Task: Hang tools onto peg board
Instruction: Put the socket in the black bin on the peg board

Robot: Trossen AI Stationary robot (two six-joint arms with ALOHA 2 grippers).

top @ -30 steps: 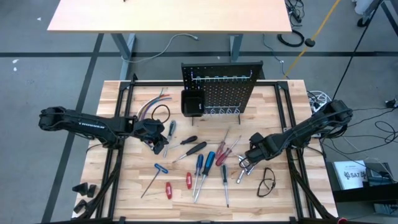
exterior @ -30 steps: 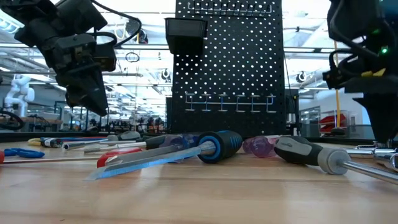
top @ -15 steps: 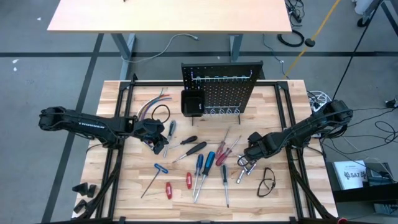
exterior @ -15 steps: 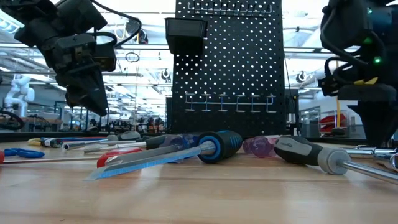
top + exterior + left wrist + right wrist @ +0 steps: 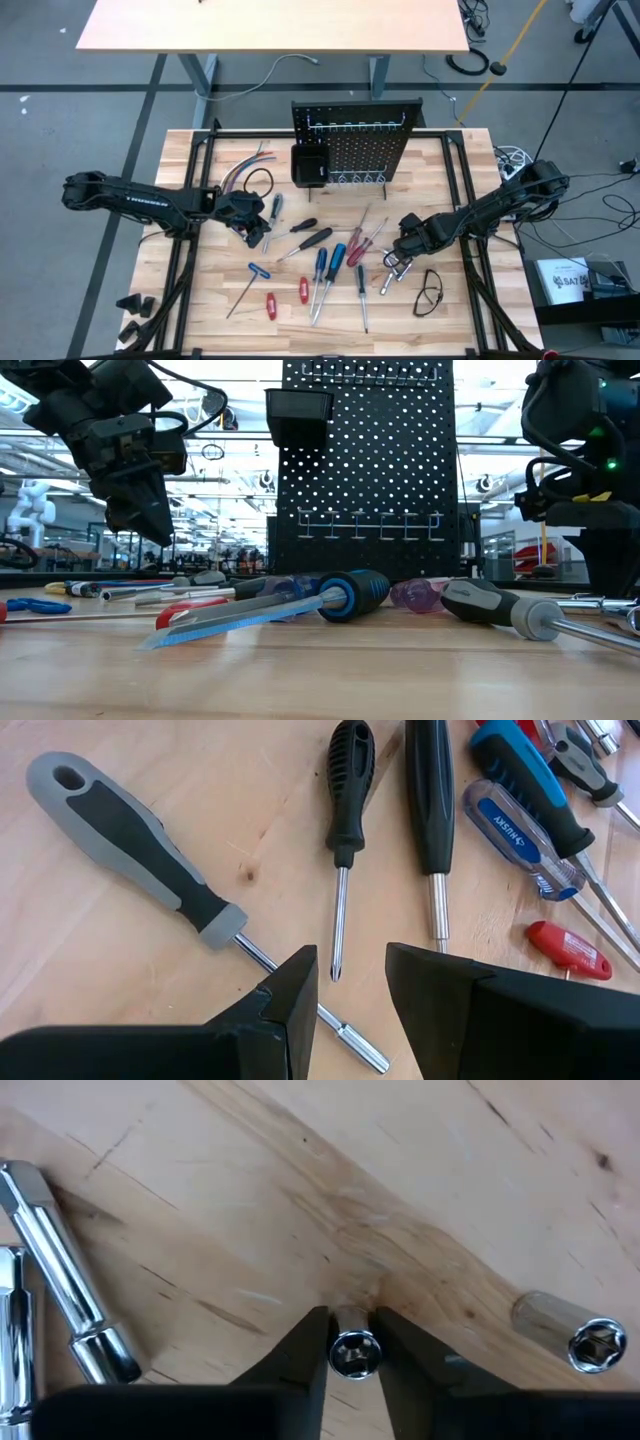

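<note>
The black peg board stands upright at the table's far middle, with a row of hooks and a small black bin. Screwdrivers with blue, red and black handles lie flat on the wood in front of it. My left gripper hovers open above a slim black screwdriver and a grey-black one, left of the pile. My right gripper points down at the pile's right side, shut on a small silver socket bit. My right gripper pinches the socket bit's round side wall between its two fingertips, coming from above and pointing down. The bit stands on end with its hex opening up. Whether its lower end rests on the wood cannot be told.
Another silver socket and chrome bars lie close to my right gripper. Safety glasses lie at the near right. A bundle of coloured wires lies left of the bin. Bare wood runs along the table's near edge.
In the low view my right arm's wrist has come down a little over the table's right part; its gripper stays over the same spot.
</note>
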